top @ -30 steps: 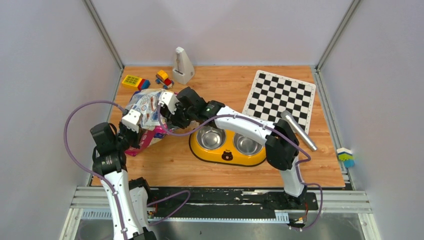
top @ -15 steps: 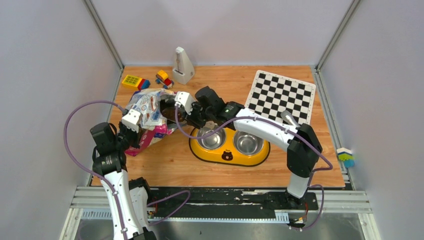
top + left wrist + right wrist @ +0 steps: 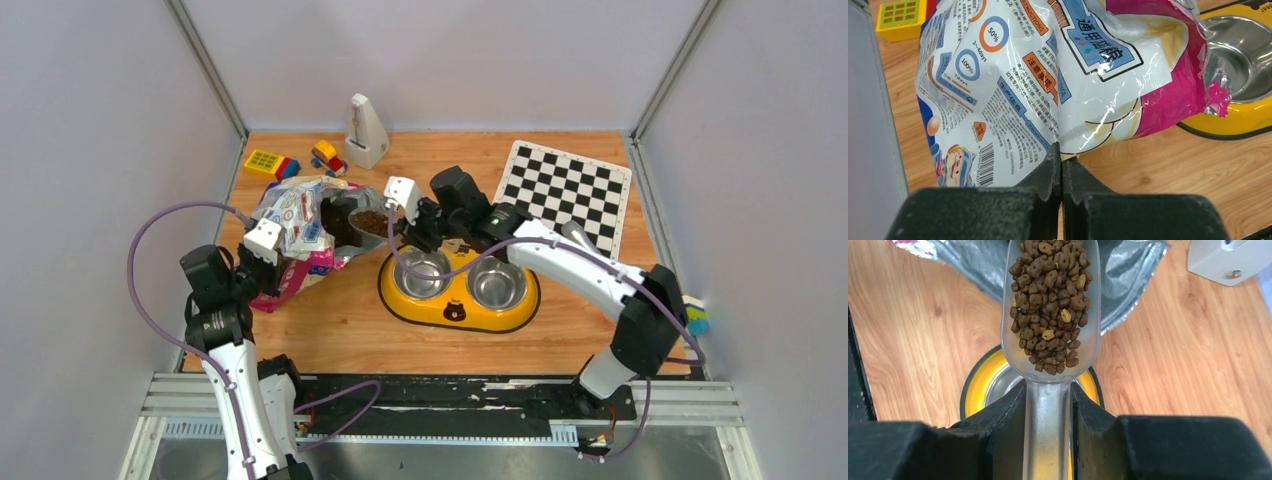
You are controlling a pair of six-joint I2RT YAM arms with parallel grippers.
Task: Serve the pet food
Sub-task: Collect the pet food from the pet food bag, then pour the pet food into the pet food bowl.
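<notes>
Fingers (image 3: 1008, 410) of the right gripper (image 3: 1048, 400) are closed tight on the handle of the clear scoop (image 3: 1048, 377), one on each side. The scoop is held about level and heaped with kibble (image 3: 1048, 305), mostly dark brown with a few paler pieces. Its front end lies over the silver lining at the bag's open mouth, and its rear end lies over the rim of the yellow feeder (image 3: 979, 385). From above, the scoop sits between the bag (image 3: 295, 225) and the feeder's left steel bowl (image 3: 422, 275), while the right bowl (image 3: 493, 287) stands beside it; neither bowl shows any kibble.

The left gripper (image 3: 1061, 155) is pressed shut, its two dark fingers pinching a fold at the edge of the bag, printed side up, which lies slumped on the wooden table (image 3: 350, 320) just beside the feeder. Farther back are a checkerboard (image 3: 560, 195), a white wedge-shaped object (image 3: 366, 132) and some toy bricks (image 3: 272, 163)
</notes>
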